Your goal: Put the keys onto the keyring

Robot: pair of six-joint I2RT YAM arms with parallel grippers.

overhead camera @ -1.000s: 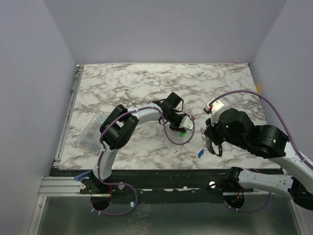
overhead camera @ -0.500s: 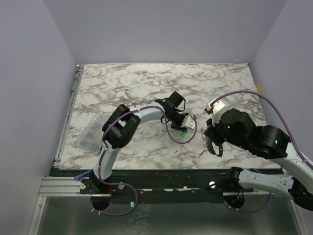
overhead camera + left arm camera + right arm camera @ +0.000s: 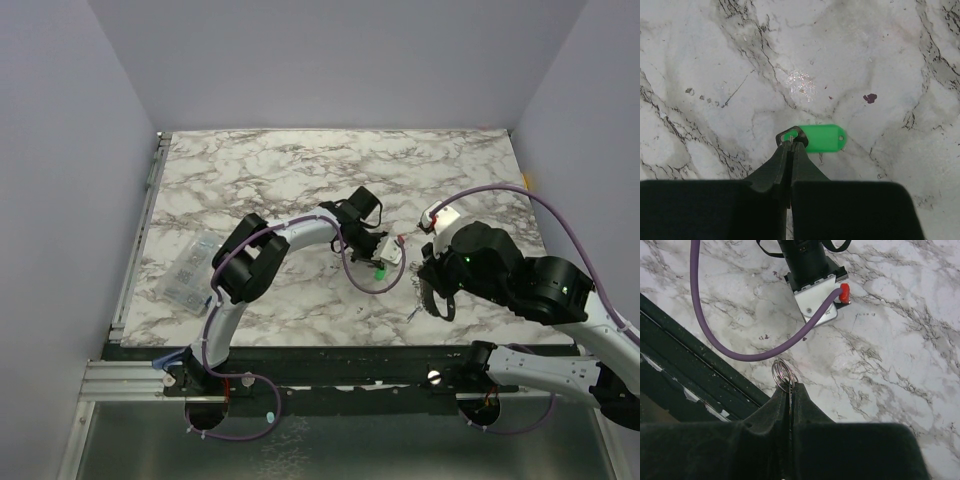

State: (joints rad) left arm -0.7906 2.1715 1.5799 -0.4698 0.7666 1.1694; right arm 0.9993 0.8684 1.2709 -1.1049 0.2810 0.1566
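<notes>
**A:** the green key (image 3: 822, 138) is sticking out of the left gripper (image 3: 791, 145) — pinched by its metal end.

**B:** right gripper (image 3: 790, 387) is clamping the thin silvery keyring (image 3: 782, 374) near the left gripper — purple cable (image 3: 740, 352) is looping between.

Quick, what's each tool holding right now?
Left tool: closed, holding the green key.
Right tool: closed, holding the keyring.
</notes>
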